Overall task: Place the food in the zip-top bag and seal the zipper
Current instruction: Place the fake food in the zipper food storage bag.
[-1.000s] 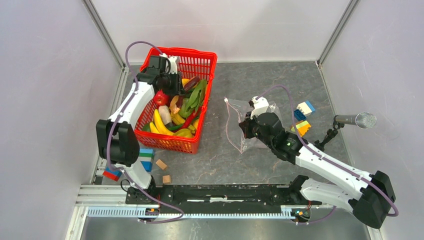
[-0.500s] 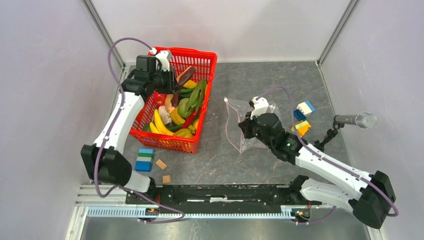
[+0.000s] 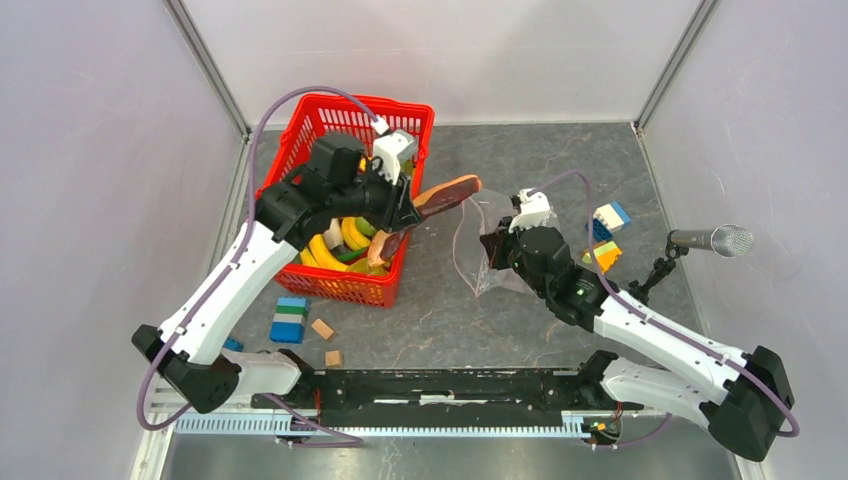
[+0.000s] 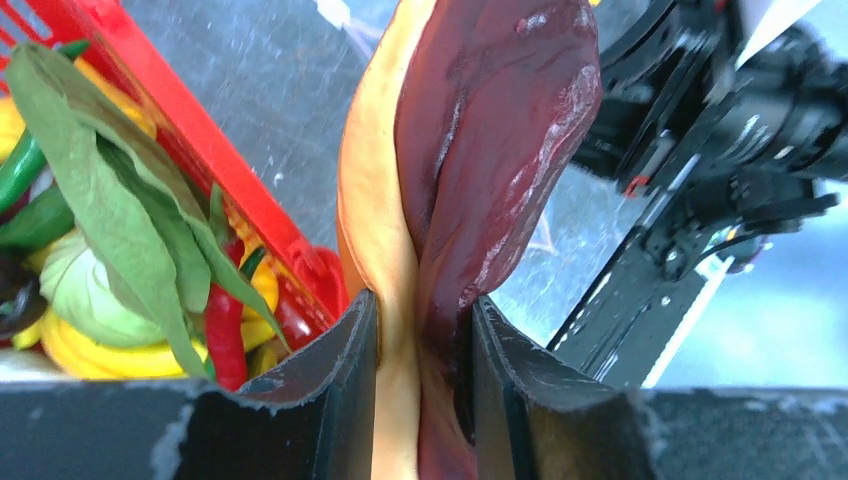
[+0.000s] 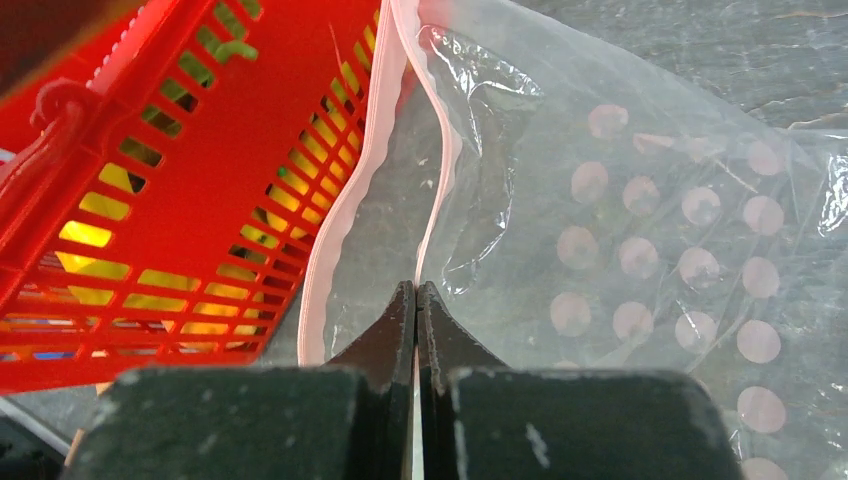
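Transfer step: left gripper [image 4: 420,320] pinching brown-tan food piece [image 4: 480,150], just short of zip-top bag [image 5: 650,250]; right gripper [image 5: 415,295] pressed together on bag's lip. Next: aim piece into mouth ahead, release.

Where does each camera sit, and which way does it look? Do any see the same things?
Top external: high above and behind the arms, looking down at the table; both arms show.
Left wrist: on the left arm, looking along the left gripper, shut on the brown-and-tan toy food; its two fingers show.
Right wrist: on the right arm, looking along the right gripper, pinching the zip-top bag; its fingers show.
Shared: both wrist views see the red basket.
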Available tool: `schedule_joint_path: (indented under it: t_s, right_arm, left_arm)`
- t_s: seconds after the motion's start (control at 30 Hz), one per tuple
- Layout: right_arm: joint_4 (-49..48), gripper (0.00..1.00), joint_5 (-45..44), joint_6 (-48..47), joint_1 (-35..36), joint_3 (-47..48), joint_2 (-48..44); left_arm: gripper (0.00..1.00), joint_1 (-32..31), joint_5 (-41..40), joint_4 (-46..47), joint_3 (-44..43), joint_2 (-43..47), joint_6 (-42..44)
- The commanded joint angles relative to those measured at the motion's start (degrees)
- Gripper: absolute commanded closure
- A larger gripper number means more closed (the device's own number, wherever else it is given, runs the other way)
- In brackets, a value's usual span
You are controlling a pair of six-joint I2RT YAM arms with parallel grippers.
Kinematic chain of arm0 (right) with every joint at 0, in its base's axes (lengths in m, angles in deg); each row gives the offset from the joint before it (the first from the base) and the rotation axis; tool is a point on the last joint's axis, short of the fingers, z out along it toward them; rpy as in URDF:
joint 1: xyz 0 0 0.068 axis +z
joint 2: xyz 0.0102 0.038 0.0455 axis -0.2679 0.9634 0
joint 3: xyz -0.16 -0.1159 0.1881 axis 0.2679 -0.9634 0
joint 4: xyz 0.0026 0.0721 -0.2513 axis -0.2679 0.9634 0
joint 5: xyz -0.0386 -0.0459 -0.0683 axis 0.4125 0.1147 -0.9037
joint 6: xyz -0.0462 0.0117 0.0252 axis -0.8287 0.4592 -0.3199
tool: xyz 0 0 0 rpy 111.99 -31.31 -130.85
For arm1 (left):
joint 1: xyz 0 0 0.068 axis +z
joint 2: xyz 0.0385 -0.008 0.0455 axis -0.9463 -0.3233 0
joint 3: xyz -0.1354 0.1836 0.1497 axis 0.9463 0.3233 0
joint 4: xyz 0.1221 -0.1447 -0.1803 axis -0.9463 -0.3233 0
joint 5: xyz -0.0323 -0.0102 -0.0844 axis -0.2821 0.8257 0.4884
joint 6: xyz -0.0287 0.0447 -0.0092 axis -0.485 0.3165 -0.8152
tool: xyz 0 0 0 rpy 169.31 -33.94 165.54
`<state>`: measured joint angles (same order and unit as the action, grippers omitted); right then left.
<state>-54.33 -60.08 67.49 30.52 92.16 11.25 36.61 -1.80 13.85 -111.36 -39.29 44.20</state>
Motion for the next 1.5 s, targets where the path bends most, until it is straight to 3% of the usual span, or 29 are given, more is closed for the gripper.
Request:
schedule_joint_path:
  t_s: [0.0,0.17,0.47,0.83,1.03,1.3,1.47]
  right_arm:
    - [-3.32,1.0,-5.3,3.48,0.17,-1.28,-2.44]
    - [-3.68,1.0,-6.49,4.8,0.16,-2.19,-3.98]
    - [-3.47,0.99,-2.92,5.31,0.12,-2.7,-5.58]
    - [-2.41,0.99,3.67,4.19,0.12,-1.57,-7.32]
    - [-5.04,1.0,5.78,5.54,0.12,-2.77,-8.94]
    - [-5.88,1.0,6.03,5.2,-0.36,-3.5,-10.33]
    - [-9.67,1.0,9.53,-0.05,-0.62,-5.35,-11.55]
  left_arm:
    - [0.85,-5.2,-13.1,-6.94,-3.15,0.77,3.62]
    - [0.85,-13.72,-24.16,-11.39,-4.17,-1.31,3.62]
    - [0.83,-23.64,-36.6,-10.26,-4.97,-5.05,7.81]
    - [0.77,-30.71,-53.47,-4.29,-3.33,-10.69,15.63]
    - [0.76,-32.63,-54.69,-1.67,-2.37,-13.86,17.69]
    - [0.71,-33.68,-54.16,1.54,2.47,-11.4,23.4]
    - [0.67,-33.79,-48.8,3.77,5.46,-7.48,24.9]
